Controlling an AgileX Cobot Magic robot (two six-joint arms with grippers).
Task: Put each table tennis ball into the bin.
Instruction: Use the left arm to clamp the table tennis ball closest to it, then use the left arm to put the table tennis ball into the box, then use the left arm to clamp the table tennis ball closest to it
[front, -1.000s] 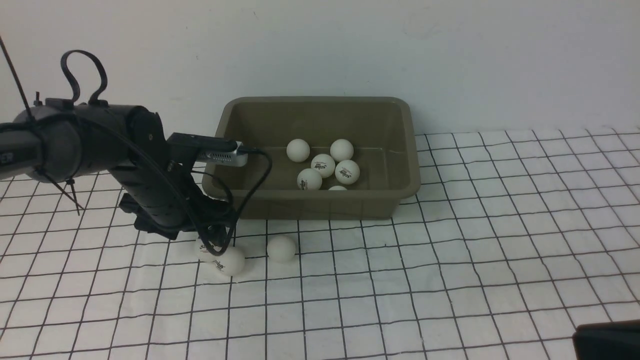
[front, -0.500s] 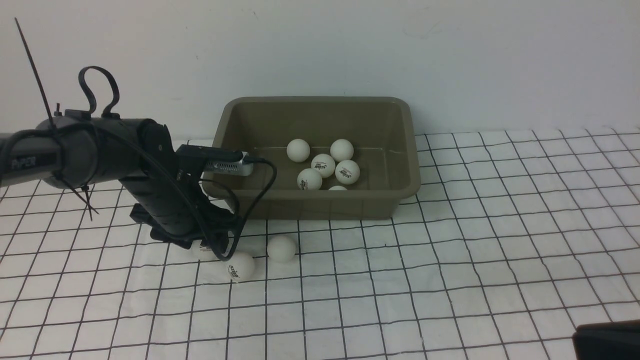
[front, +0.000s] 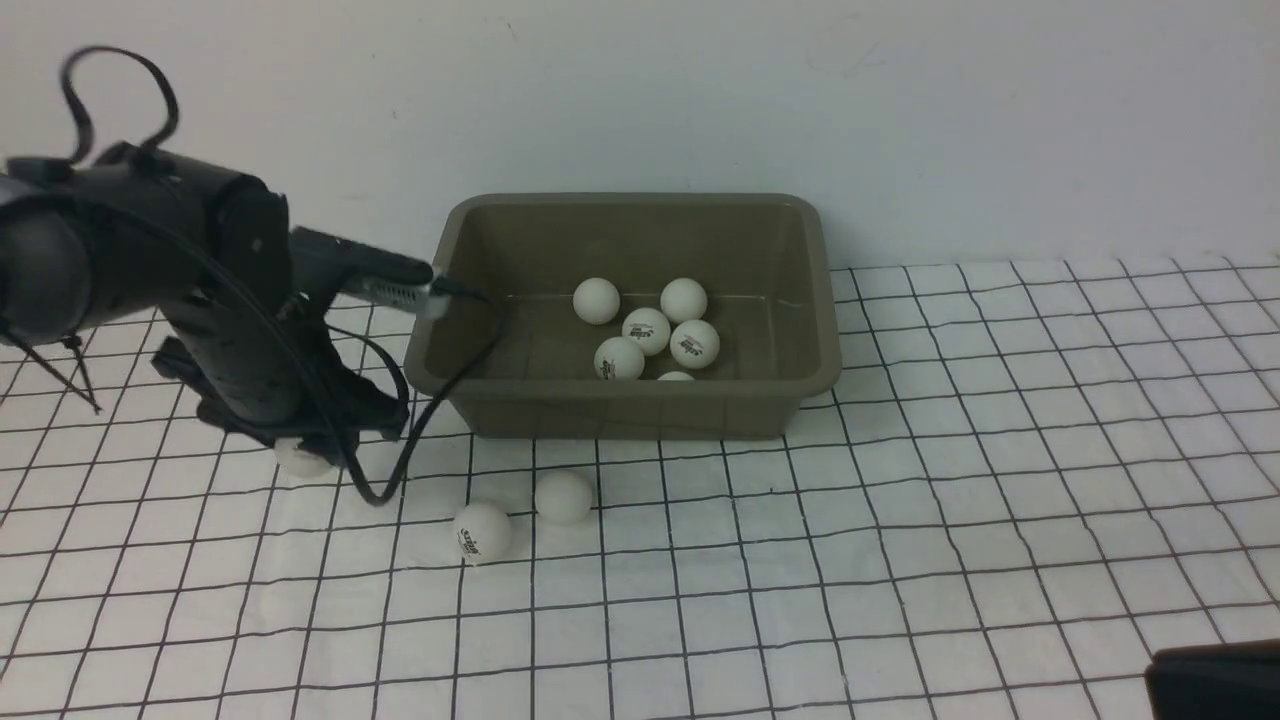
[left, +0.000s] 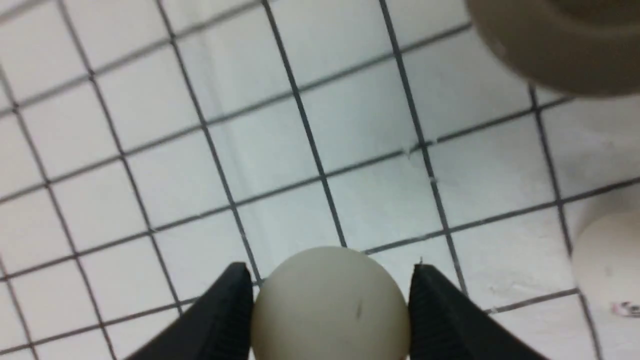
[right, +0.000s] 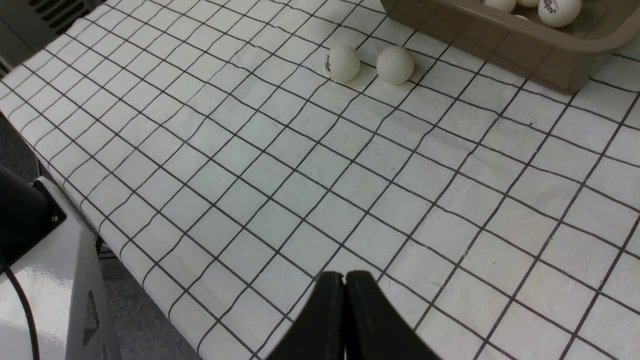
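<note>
With my left gripper (left: 331, 270) closed partway around one table tennis ball (front: 298, 458) at the front view's left-centre, the bin (front: 620, 410) sits to its right and a little higher, nearest this arm.

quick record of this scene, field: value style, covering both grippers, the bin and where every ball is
left gripper: closed on held ball, to the left of the bin
right gripper: shut, empty, over the checked cloth
bin: upright on the cloth, near the back wall
balls in bin: six visible, one mostly hidden by the near wall
balls on cloth: two in front of the bin, logo ball and plain ball, close but apart
</note>
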